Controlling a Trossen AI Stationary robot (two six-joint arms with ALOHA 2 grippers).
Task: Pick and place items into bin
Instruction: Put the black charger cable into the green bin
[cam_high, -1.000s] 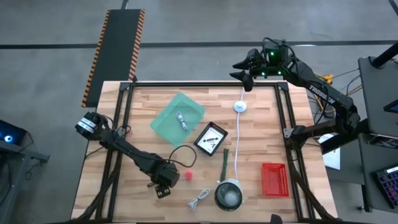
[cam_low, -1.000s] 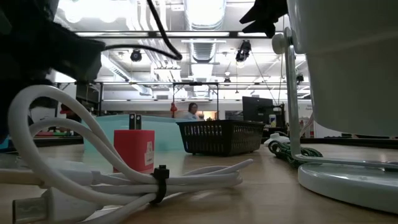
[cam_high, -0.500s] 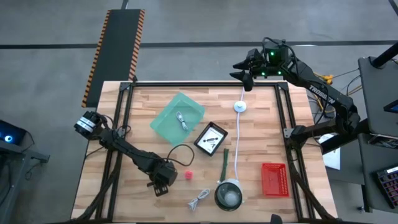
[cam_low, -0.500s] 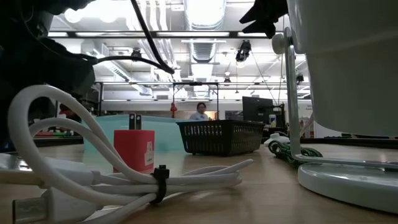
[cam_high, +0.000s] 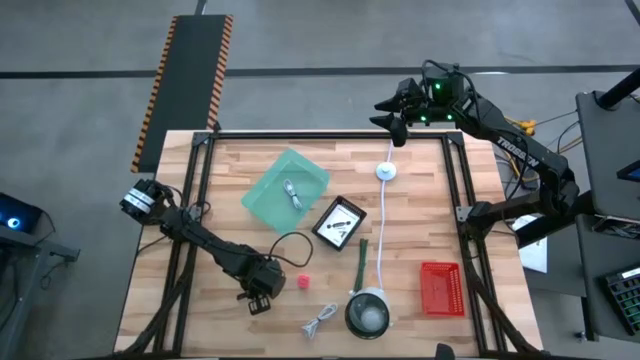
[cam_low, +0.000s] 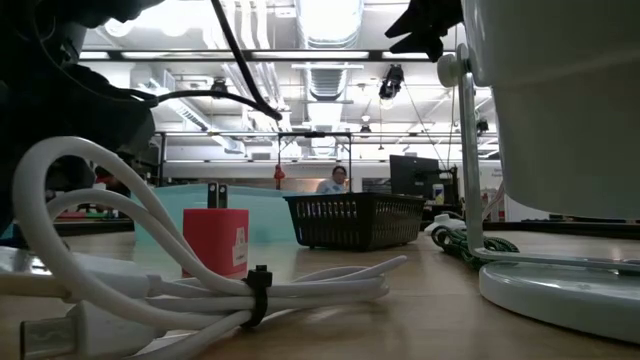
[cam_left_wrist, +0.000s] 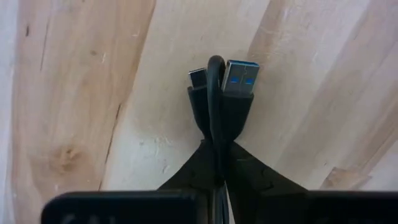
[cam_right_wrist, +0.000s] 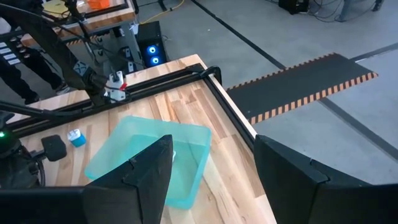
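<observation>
My left gripper (cam_high: 262, 292) is at the table's near left, pointing down, shut on a black cable (cam_high: 292, 240). In the left wrist view the cable's two plugs (cam_left_wrist: 225, 87) stick out past the fingers. A teal bin (cam_high: 287, 190) with a coiled silver cable inside stands mid-table. A pink cube (cam_high: 301, 283), a white coiled cable (cam_high: 320, 322) and a dark green bundled cable lie on the wood. My right gripper (cam_high: 395, 115) hangs open, high over the far edge. My left gripper pinches the black cable just behind its two plugs (cam_left_wrist: 216, 134) between its two fingers, several strands bunched together. The fingers come from above, pointing steeply down. The plugs lie flat on the wood beyond the fingertips, and the remaining cable is bunched up at the fingers.
A black tray with a card (cam_high: 340, 222) sits right of the bin. A lamp stands at the near edge, a red basket (cam_high: 440, 288) at the near right. A long white cord with a round puck (cam_high: 385, 172) runs down the middle.
In the low view the left arm's dark bulk has drawn slightly back toward the picture's left. The things on the table lie where they were.
</observation>
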